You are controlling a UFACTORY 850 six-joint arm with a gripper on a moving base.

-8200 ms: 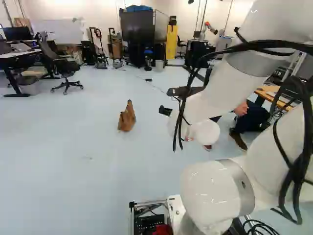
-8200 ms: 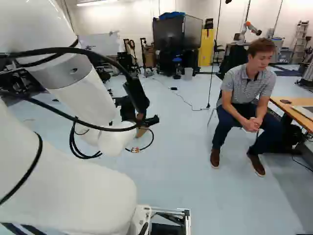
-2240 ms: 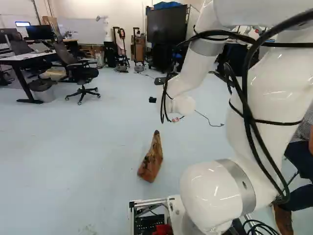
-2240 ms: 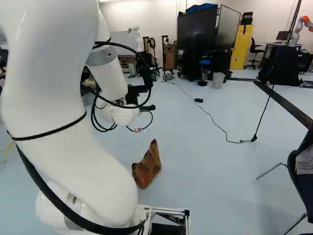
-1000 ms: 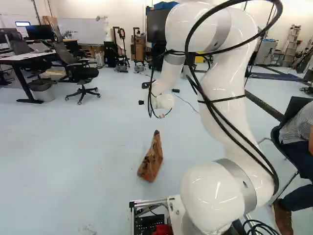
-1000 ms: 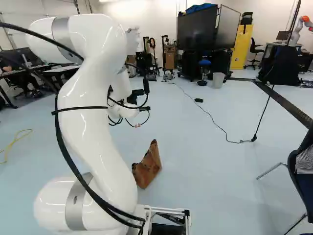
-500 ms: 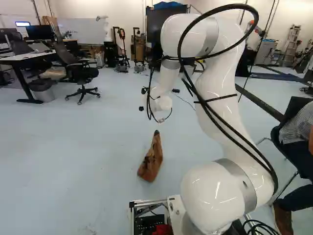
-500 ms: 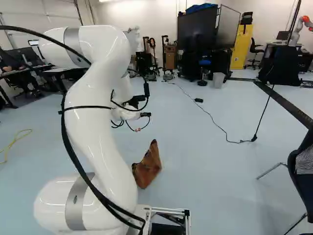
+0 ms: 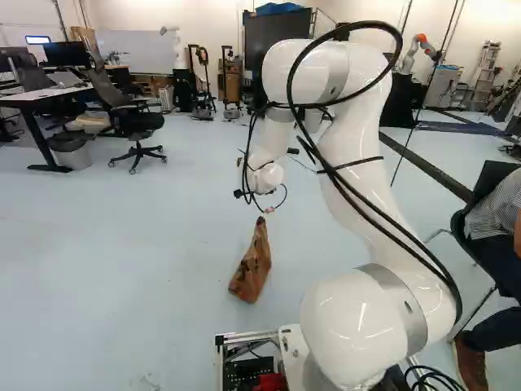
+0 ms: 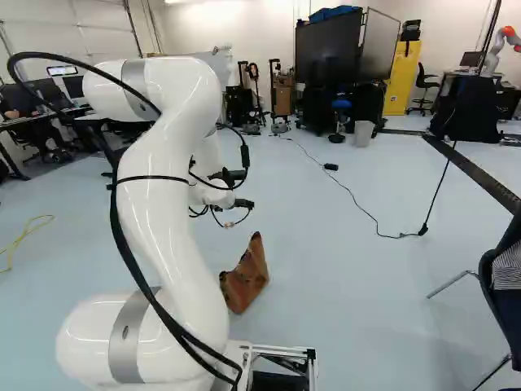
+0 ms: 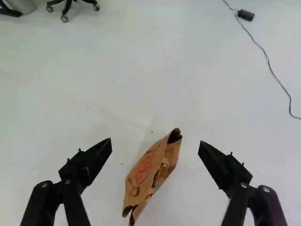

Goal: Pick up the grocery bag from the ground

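Lowering the wide-open claw (image 11: 155, 142) should be slow and centred on the crumpled top of the brown paper grocery bag (image 11: 149, 173), on the floor (image 11: 94, 70) below, lest one finger knock it over before closing.

The pale floor (image 9: 155, 261) carries 1 brown bag (image 9: 251, 269), which stands near the middle of the left base view and narrows towards its top. At that view's left, a black chair (image 9: 134, 122) stands near a grey bin (image 9: 75, 156). In the right base view, a cord (image 10: 358, 204) with a black box (image 10: 330, 167) snakes beyond the bag, a dark strip (image 10: 476, 173) runs at the right, and a yellow cable (image 10: 27, 232) lies at the left.
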